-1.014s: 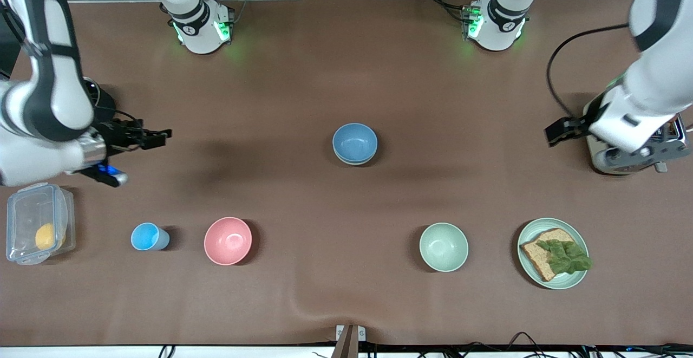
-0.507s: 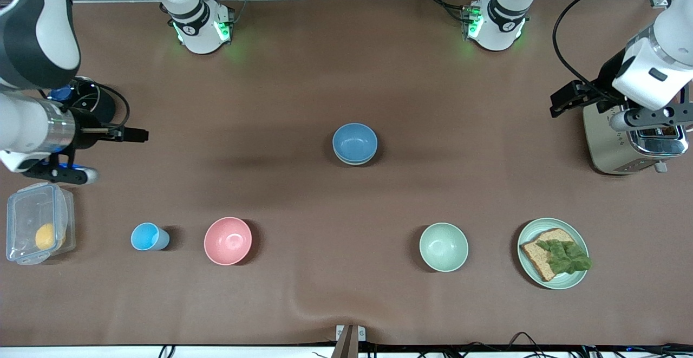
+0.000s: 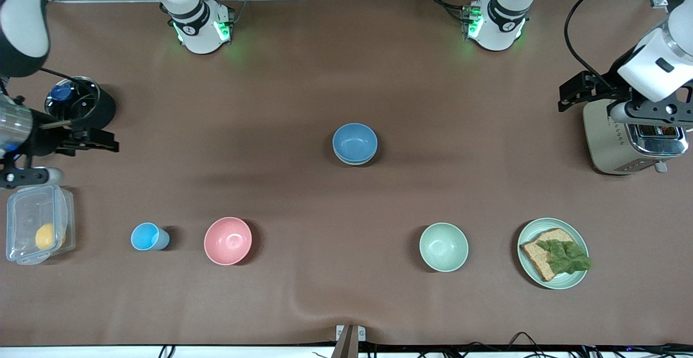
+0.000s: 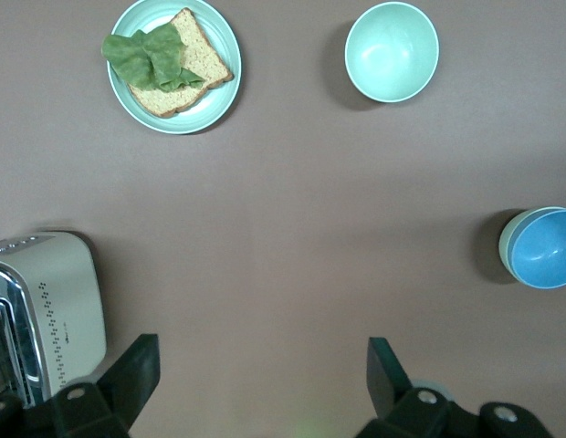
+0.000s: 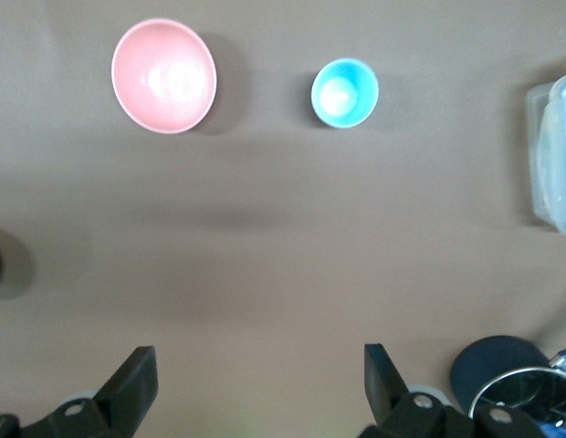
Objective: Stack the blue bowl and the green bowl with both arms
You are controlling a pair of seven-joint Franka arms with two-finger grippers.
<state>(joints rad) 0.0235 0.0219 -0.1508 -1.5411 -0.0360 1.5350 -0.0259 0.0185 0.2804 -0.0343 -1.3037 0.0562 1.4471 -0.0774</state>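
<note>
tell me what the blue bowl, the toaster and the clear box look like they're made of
Blue bowl: probably matte plastic; flat even colour, no glare. It sits nested in a green bowl.
Toaster: seems to be cream painted casing with a shiny metal top; only the top reflects.
Clear box: likely see-through plastic; a yellow thing shows through it.

White arms with black joints; bases glow green; a black cable loops at upper right; black claws.
</note>
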